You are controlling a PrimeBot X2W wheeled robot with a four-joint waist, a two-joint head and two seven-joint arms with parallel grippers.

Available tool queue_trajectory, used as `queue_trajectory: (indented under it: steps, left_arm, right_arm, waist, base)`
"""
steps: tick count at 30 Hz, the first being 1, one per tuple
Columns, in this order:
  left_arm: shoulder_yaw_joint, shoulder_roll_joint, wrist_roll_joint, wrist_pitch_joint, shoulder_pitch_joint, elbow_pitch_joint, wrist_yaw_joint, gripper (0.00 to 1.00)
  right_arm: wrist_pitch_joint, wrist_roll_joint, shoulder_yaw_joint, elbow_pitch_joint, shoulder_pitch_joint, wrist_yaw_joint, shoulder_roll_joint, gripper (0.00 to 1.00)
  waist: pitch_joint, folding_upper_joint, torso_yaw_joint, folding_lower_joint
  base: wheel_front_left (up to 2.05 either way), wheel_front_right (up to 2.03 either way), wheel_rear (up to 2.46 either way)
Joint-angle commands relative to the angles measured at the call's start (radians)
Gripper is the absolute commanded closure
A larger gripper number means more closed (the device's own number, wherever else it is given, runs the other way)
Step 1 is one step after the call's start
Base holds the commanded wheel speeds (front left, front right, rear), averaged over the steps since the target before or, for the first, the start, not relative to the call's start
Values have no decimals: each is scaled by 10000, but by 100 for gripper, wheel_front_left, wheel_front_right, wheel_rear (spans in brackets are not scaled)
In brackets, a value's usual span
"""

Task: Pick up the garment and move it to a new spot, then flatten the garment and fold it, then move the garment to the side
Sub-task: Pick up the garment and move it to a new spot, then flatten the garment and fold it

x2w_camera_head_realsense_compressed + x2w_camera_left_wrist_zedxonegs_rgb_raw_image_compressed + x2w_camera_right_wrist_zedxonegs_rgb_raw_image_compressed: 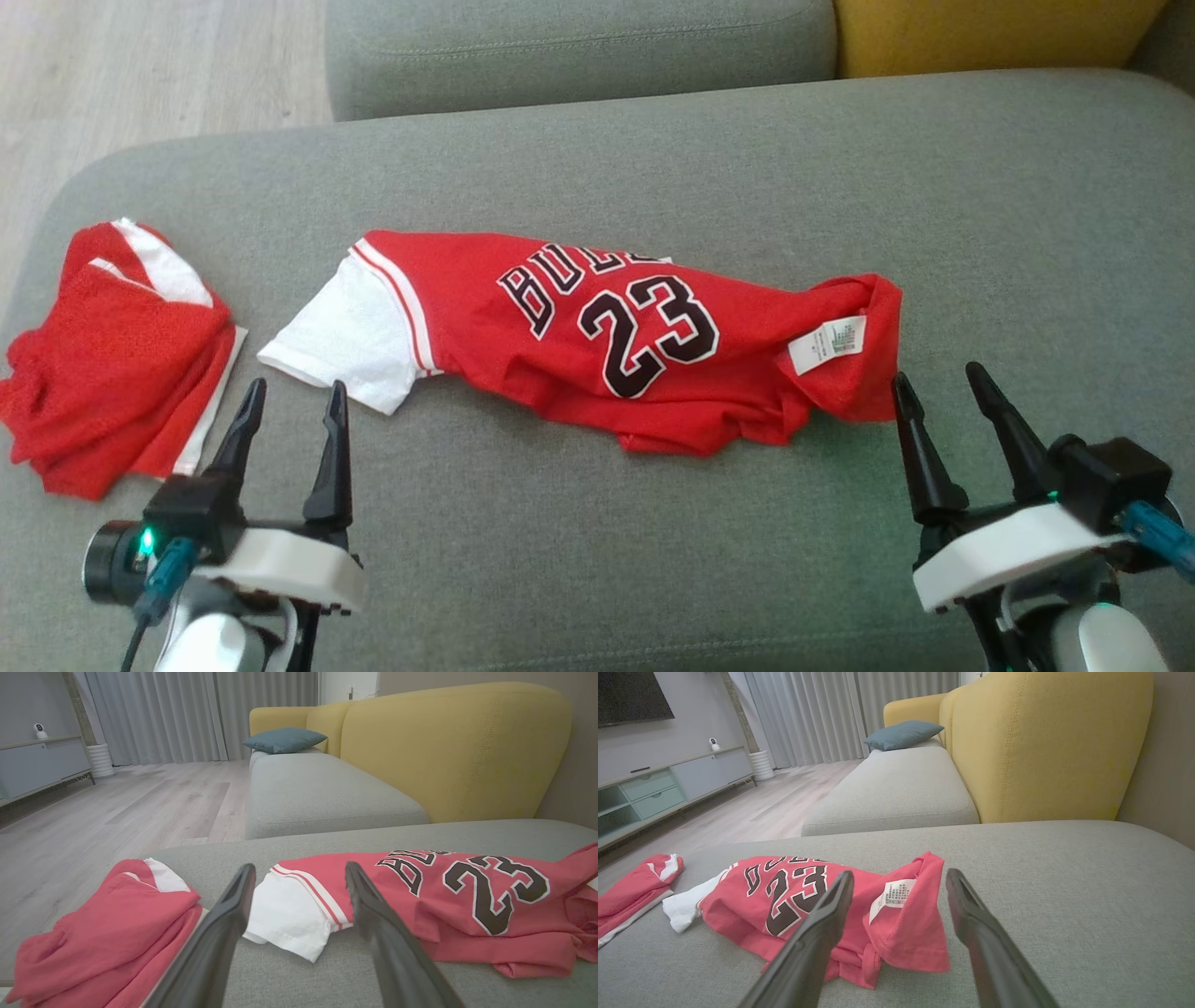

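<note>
A red jersey (pixel 597 336) with a black "23" and a white sleeve (pixel 350 336) lies crumpled across the middle of the grey sofa seat (pixel 653 159). Its right end is folded over, showing a white label (pixel 826 343). My left gripper (pixel 294 399) is open just in front of the white sleeve, holding nothing. Just in front of the jersey's right end, my right gripper (pixel 938 383) stands open and holds nothing. The left wrist view has the sleeve (pixel 289 914) between the fingers; the right wrist view has the labelled end (pixel 901 914) between them.
A second red and white garment (pixel 117 359) lies bunched at the seat's left edge, beside my left gripper. Wooden floor (pixel 140 65) lies beyond the left edge. Another grey seat (pixel 579 47) and a yellow backrest (pixel 990 33) stand behind. The seat's far right part is bare fabric.
</note>
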Motion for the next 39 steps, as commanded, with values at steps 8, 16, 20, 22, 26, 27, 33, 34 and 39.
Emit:
queue_trajectory:
  steps: [8, 16, 20, 22, 26, 27, 33, 34, 39]
  left_arm:
    - [382, 231, 185, -53, -566, -246, 40, 0]
    - [310, 181, 280, -53, -670, -318, 62, 0]
    - [260, 154, 351, -53, -839, -392, 90, 0]
    - [236, 139, 383, -52, -963, -415, 91, 0]
    - [226, 89, 454, -52, -1360, -394, 13, 0]
    - [226, 89, 454, -52, -1360, -394, 13, 0]
    - [194, -66, 588, -53, -1710, -355, -59, 0]
    - [188, -94, 613, -53, -1757, -343, -74, 0]
    - [183, -222, 731, -53, -2031, -271, -192, 0]
  right_arm:
    - [10, -59, 212, -383, -241, 40, 10, 0]
    - [241, -65, 149, 21, -270, 40, -11, 0]
    - [296, -24, 142, 653, -466, 40, -97, 0]
    - [295, -19, 162, 1020, -674, 40, -168, 0]
    - [226, -24, 249, 1857, -1440, 40, -263, 0]
    - [226, -24, 249, 1857, -1440, 40, -263, 0]
    - [504, 51, 336, 2813, -2193, 40, -396, 2]
    - [623, 87, 320, 2951, -2284, 40, -408, 51]
    - [729, 133, 260, 2977, -2774, 40, -695, 100]
  waist:
    - [47, -1, 72, 0]
    - [261, -1, 164, 0]
    - [553, -1, 267, 0]
    - [728, -1, 328, 0]
    - [1209, -1, 474, 0]
    - [1209, -1, 474, 0]
    - [1618, -1, 623, 0]
    - [1667, -1, 641, 0]
    - [1939, -1, 743, 0]
  base:
    - [0, 0, 0]
    - [0, 0, 0]
    - [0, 0, 0]
    - [0, 0, 0]
    - [0, 0, 0]
    - [0, 0, 0]
    - [0, 0, 0]
    - [0, 0, 0]
    - [0, 0, 0]
